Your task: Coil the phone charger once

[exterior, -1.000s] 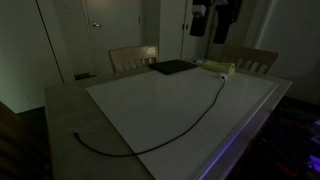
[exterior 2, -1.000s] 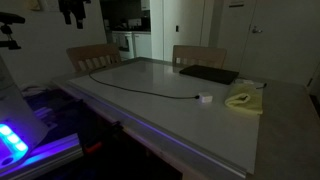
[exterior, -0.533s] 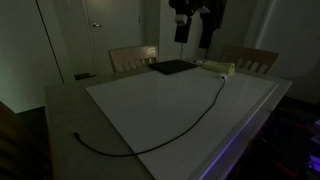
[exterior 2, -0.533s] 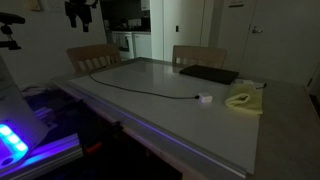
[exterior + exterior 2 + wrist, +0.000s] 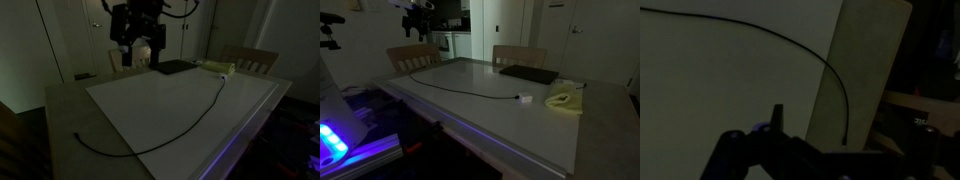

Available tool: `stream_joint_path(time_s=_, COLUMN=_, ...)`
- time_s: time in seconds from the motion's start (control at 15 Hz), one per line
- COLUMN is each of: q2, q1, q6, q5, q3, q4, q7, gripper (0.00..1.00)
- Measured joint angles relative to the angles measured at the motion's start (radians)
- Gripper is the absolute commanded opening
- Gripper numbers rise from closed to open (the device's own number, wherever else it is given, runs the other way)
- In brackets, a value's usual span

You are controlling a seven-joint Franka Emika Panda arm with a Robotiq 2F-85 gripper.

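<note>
The phone charger [image 5: 190, 120] is a thin black cable lying in a long curve across the white mat. One end lies on the bare table near the front left corner and the other runs up to the pale boxy object [image 5: 218, 68]. It also shows in an exterior view [image 5: 460, 88], ending by a small white plug [image 5: 525, 99]. My gripper [image 5: 138, 55] hangs high above the table's far side, away from the cable, with its fingers apart and empty. In the wrist view the cable [image 5: 810, 55] curves below me, and one finger [image 5: 777, 118] shows at the bottom.
A flat black pad [image 5: 172, 67] lies at the far edge of the table. A crumpled yellowish item [image 5: 563, 99] sits next to the plug. Wooden chairs [image 5: 412, 57] stand behind the table. A device with blue lights [image 5: 335, 140] stands beside the table.
The arm has swung across above the far side of the table and come lower. The cable has not moved.
</note>
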Motion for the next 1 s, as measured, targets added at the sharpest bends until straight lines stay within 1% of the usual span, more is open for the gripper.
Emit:
stream_joint_path(time_s=0.2, q2=0.117, q1=0.022, q6=0.001, q5=0.001, q3=0.006, q4=0.117, q7=0.017, gripper=1.0)
stream_joint_path(time_s=0.33, q2=0.163, q1=0.041, q6=0.025, q5=-0.001, q3=0.006, q4=0.155, q7=0.058, gripper=1.0)
stream_joint_path(time_s=0.53, q2=0.208, q1=0.071, q6=0.073, q5=-0.005, q3=0.004, q4=0.174, q7=0.111, gripper=1.0)
stream_joint_path(time_s=0.8, q2=0.213, q1=0.075, q6=0.073, q5=-0.005, q3=0.003, q4=0.177, q7=0.113, gripper=1.0)
stream_joint_path(time_s=0.93, q2=0.212, q1=0.083, q6=0.071, q5=-0.046, q3=0.0, q4=0.181, q7=0.128, gripper=1.0)
stream_joint_path(time_s=1.0, q2=0.213, q1=0.096, q6=0.069, q5=-0.087, q3=-0.005, q4=0.187, q7=0.152, gripper=1.0)
